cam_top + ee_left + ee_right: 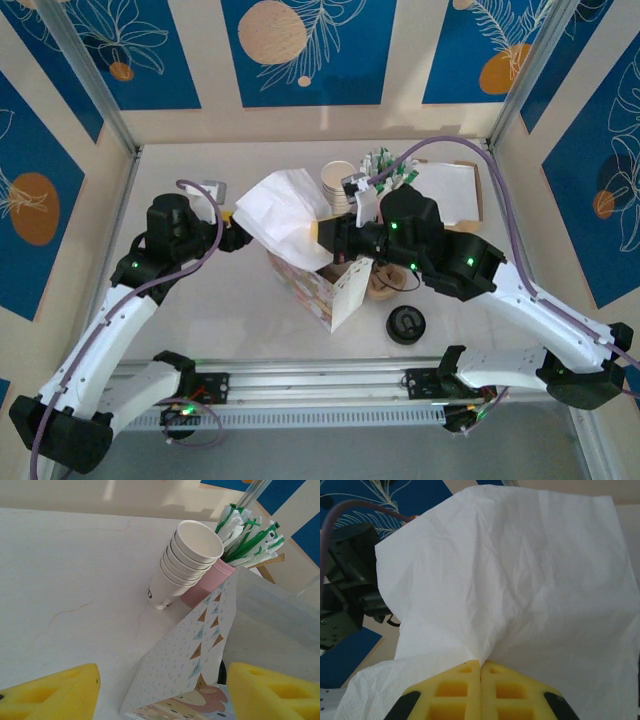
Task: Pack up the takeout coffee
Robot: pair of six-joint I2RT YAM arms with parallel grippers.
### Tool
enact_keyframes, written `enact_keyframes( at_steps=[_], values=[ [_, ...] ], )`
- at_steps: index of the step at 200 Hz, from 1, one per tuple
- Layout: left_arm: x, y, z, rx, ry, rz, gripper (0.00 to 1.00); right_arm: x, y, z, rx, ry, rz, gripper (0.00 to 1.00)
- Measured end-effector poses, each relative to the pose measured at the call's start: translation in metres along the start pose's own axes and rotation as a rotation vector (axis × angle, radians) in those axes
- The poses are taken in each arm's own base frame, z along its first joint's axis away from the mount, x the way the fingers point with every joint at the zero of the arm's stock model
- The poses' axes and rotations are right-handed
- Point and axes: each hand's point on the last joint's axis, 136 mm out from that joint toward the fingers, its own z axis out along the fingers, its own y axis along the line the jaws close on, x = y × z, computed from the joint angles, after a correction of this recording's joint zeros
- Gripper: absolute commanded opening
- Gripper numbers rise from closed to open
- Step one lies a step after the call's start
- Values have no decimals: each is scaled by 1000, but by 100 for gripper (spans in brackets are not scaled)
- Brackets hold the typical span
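While in pink cup [207, 582], wrapped straws [246, 539]

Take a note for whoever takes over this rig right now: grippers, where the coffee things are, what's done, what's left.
Right gripper shut on the white napkin, held above the patterned paper bag.
Left gripper open, fingers empty, clear of the bag.
Black lid lies on the table right of the bag; cup stack stands beyond it.
Done: napkin picked up.
Left: napkin into bag; bag's contents can't be seen.
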Motion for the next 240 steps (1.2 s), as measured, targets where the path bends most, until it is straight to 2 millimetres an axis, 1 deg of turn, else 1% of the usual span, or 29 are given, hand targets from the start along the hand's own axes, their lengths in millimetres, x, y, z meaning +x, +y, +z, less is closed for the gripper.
enact_keyframes(
  at_steps=[34, 90, 132, 161, 198, 240],
  values=[
    [0, 0, 0, 0, 0, 0, 68, 11, -12, 7, 43, 28, 28, 0],
    [0, 0, 0, 0, 0, 0, 68, 39, -40, 28, 160, 109, 56, 0],
    [0, 0, 0, 0, 0, 0, 68, 55, -61, 36, 254, 159, 57, 0],
    [0, 0, 0, 0, 0, 0, 68, 65, -70, 43, 299, 198, 52, 0],
    [0, 0, 0, 0, 0, 0, 68, 83, -82, 55, 350, 268, 40, 0],
    [0, 0, 0, 0, 0, 0, 68, 99, -95, 63, 405, 343, 2, 0]
  ],
)
